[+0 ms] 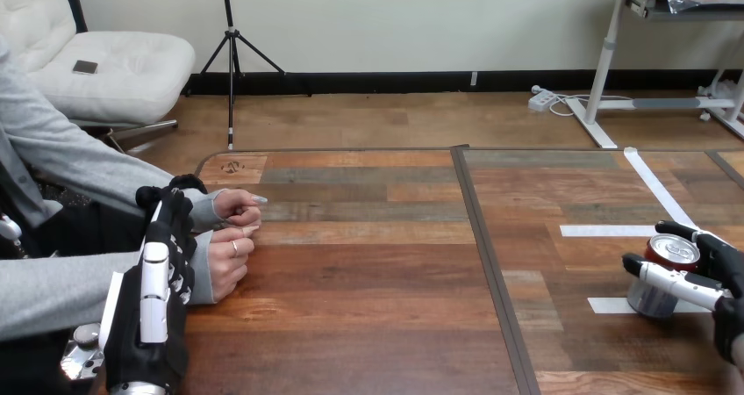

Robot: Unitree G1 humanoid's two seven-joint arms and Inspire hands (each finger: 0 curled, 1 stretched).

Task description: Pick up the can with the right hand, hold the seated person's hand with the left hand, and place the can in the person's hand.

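Nearest, at the left, the robot's left hand point(165, 263) reaches up along the surface's point(368, 281) edge, back upward, its tip near the sleeved wrists of the person's two hands. Whether it has actually taken hold of a wrist, I cannot tell.

At the right edge, the right hand point(725, 263) is still open round the can point(660, 283): one finger point(676, 281) crosses its near side and others reach along the far side. The can stands upright on the surface, on a strip of white tape point(610, 305), not yet gripped or lifted.

A little farther in, the person's hands rest side by side near the left edge, the nearer hand point(226, 263) and the farther hand point(235, 205), both loosely curled, neither opened to receive anything.

The can is probably light, with thin smooth metal walls that slip easily and dent under a hard squeeze. It is best held round the middle of its side, kept upright.

By count there are one can, two robot hands, the person's two hands, and three strips of tape.
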